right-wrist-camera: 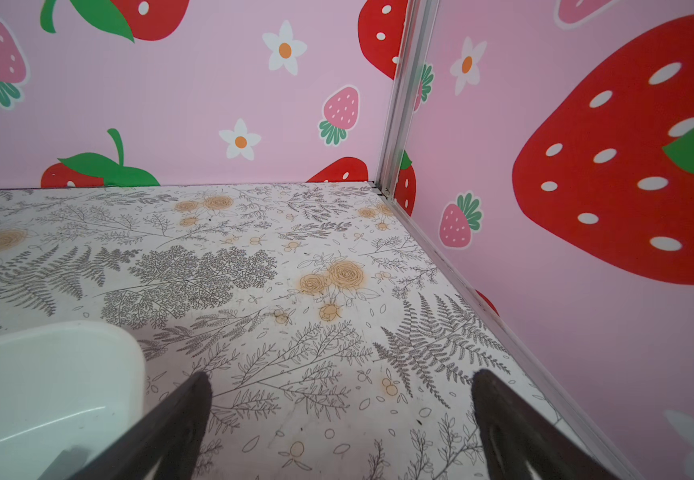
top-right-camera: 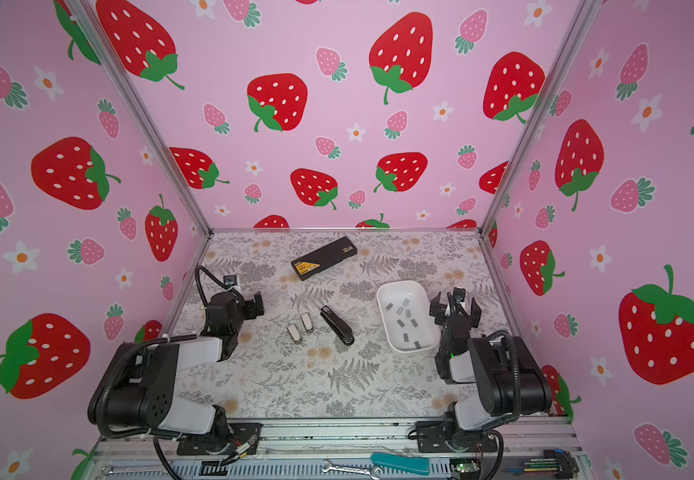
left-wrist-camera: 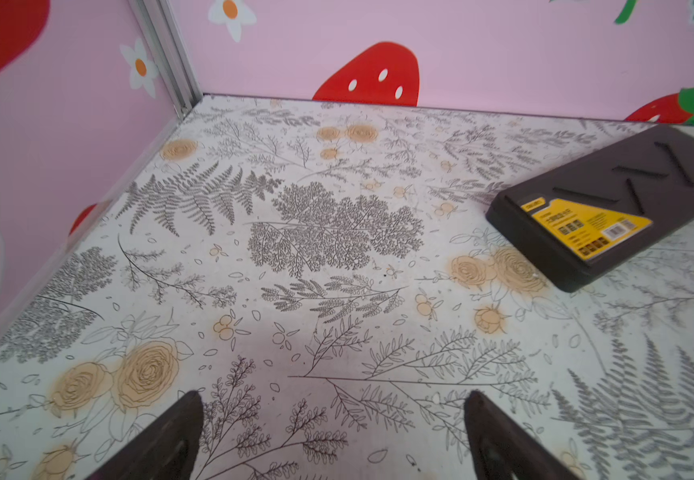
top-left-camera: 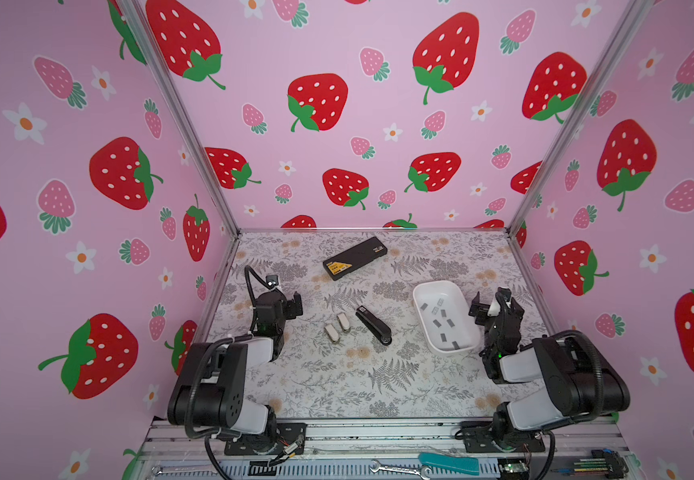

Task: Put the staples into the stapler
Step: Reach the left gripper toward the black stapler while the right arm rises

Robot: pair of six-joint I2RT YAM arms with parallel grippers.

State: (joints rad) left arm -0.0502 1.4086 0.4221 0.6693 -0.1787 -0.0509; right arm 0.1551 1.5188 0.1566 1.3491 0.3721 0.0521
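Note:
A black stapler lies closed on the floral table near the middle. The staples, several small grey strips, lie loose in a white tray to its right. My left gripper hovers open over bare table to the left of the stapler. Nothing is between its fingertips in the left wrist view. My right gripper is open and empty just right of the tray, whose corner shows beside the jaws.
A black box with a yellow label lies toward the back. Two small beige-white objects sit left of the stapler. Pink walls close off three sides. A wrench and a teal-handled tool rest on the front rail.

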